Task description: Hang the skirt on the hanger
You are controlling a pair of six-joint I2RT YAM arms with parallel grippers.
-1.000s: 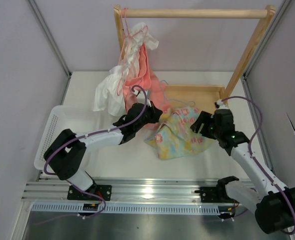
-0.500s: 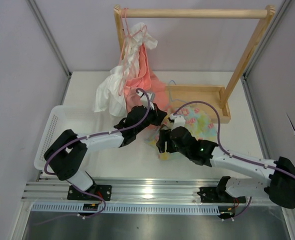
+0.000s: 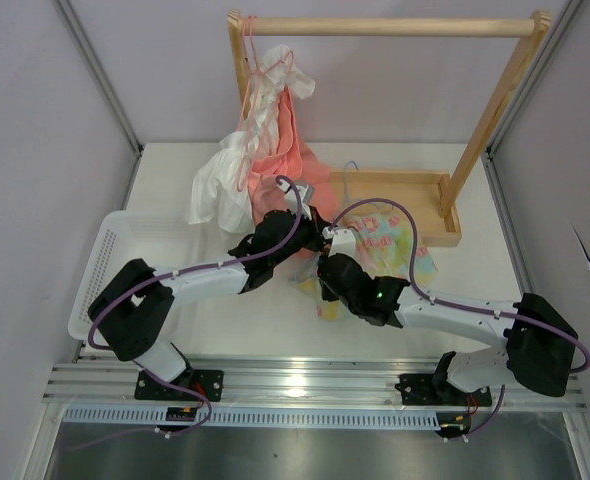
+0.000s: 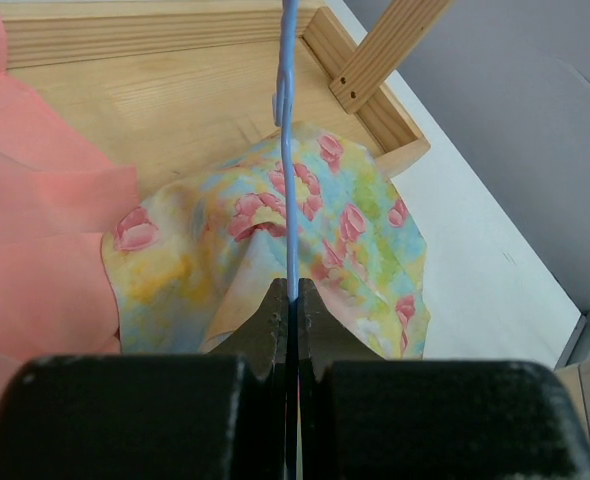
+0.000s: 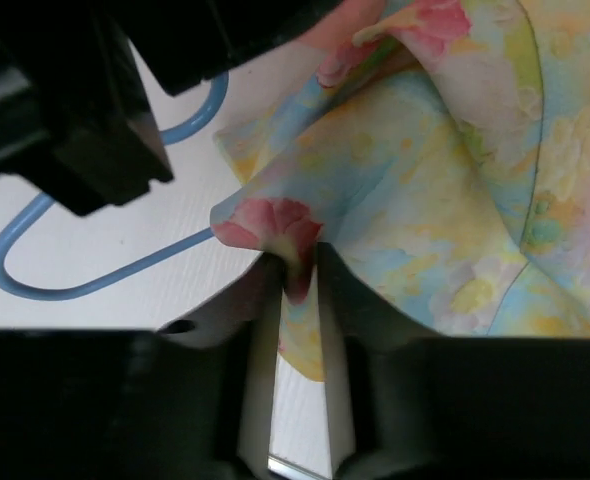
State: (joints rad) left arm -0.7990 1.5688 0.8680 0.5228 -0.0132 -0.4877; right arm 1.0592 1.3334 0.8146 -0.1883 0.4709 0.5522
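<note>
1. The wooden rack [image 3: 390, 27] is standing at the back with its base tray [image 3: 395, 182] flat on the table [image 3: 255, 320]. A salmon-pink garment [image 3: 285, 140] and a white garment [image 3: 215, 185] are hanging off its left end, and neither is in play.
2. The skirt [image 3: 395, 240] is lying crumpled on the table between the two arms, its far side draping onto the near edge of the base tray. It is not on anything yet.
3. The hanger [image 4: 291, 200] is lying low over the skirt. Its thin blue wire is running straight across the flowered cloth in the left wrist view, and a rounded bend is showing on bare table in the right wrist view.
4. The left gripper [image 4: 292, 295] is clamping the hanger wire, jaws tight together on it, and seems to be bracing the frame.
5. The right gripper [image 5: 297, 280] is pinching a raised fold at the skirt's edge, a finger on either side, just beside the wire.
6. Judging from all this, the step in hand is catching the skirt's edge so it can be fed onto the hanger, and the task is looking early.
7. The next move is calling for a firm hold on that fold and a lift that opens the waist. The cloth would then be drawn over the wire while the left gripper is keeping the hanger from swinging.
</note>
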